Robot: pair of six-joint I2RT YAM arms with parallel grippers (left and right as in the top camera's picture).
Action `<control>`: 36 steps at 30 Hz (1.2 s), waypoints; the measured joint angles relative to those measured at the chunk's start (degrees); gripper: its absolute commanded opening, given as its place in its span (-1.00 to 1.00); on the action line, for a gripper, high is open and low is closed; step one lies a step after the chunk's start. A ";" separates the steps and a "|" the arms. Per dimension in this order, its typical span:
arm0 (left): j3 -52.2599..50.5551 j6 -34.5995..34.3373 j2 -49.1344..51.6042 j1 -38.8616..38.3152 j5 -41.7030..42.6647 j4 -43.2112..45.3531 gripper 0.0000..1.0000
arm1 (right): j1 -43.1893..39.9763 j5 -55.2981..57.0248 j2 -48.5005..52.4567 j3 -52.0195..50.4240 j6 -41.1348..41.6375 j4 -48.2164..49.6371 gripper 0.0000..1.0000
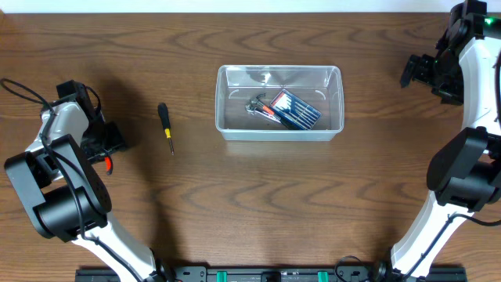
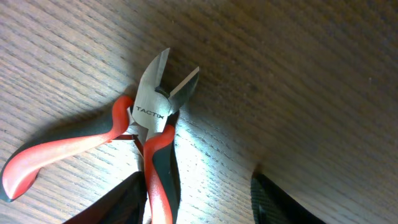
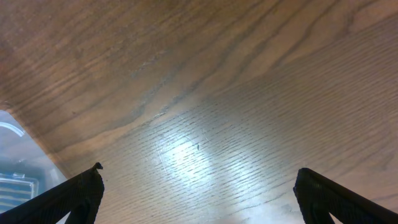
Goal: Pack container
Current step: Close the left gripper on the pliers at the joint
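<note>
Left wrist: your left jaws straddle, spread, one likely grippy handle (image 2: 160,180) of stiff steel cutters (image 2: 151,112), so pinch near the pivot; right jaws gape.

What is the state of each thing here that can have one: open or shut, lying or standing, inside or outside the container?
container: upright, no lid, partly filled.
bit case: lying inside the container.
cutters: blades open, lying on the table, outside.
screwdriver: lying flat on the table, outside.
left gripper: open, fingers astride one cutters handle.
right gripper: wide open, empty.
</note>
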 measured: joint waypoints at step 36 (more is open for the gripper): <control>0.00 -2.14 0.09 0.00 -3.48 0.90 -0.39 | 0.00 0.00 0.00 0.00 0.00 0.00 0.98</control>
